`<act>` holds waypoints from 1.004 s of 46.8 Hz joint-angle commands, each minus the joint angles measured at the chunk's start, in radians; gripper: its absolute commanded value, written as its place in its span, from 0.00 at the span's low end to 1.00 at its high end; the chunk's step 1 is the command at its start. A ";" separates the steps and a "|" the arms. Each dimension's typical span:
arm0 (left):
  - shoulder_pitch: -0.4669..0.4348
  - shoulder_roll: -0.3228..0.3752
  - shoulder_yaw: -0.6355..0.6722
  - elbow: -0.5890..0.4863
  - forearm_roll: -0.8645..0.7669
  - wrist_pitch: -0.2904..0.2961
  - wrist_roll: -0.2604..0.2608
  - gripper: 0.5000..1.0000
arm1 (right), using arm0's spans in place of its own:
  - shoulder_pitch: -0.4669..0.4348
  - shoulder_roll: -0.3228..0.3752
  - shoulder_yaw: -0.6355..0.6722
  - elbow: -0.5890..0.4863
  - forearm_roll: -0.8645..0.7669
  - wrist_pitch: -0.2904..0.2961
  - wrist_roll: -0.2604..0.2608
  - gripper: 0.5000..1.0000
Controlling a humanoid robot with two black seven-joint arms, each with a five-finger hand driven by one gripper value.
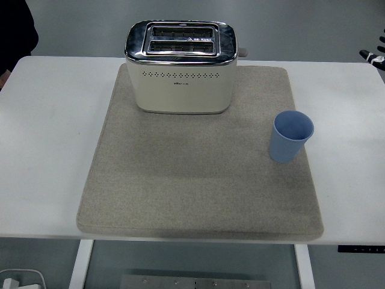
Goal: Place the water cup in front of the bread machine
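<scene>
A light blue water cup [291, 136] stands upright and empty on the right part of a grey felt mat [198, 180]. The bread machine, a cream toaster with a chrome top [181, 67], sits at the mat's far middle, its two slots facing up. The cup is to the right of the toaster and nearer to me. Only the tips of my right hand [376, 55] show at the right edge, far from the cup and holding nothing. My left hand is out of sight.
The mat lies on a white table [48, 138]. A dark sleeve of a person [15, 33] shows at the top left corner. A white object [21, 280] lies on the floor below the table's near edge.
</scene>
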State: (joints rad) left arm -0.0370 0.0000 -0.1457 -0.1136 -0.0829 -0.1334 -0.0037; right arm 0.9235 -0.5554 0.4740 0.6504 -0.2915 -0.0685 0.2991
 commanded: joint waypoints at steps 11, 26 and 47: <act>-0.029 0.000 -0.002 0.000 -0.003 0.002 0.002 1.00 | -0.005 0.003 0.000 0.000 0.000 -0.001 0.002 0.83; -0.003 0.000 0.000 0.000 0.002 0.000 0.002 1.00 | -0.014 0.011 -0.003 0.000 -0.001 0.004 0.005 0.83; -0.003 0.000 0.000 -0.001 0.003 0.000 0.002 1.00 | -0.011 0.012 -0.011 0.000 -0.006 0.061 0.008 0.83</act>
State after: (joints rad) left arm -0.0399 0.0000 -0.1460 -0.1145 -0.0798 -0.1323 -0.0016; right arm 0.9123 -0.5437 0.4618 0.6504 -0.2977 -0.0077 0.3066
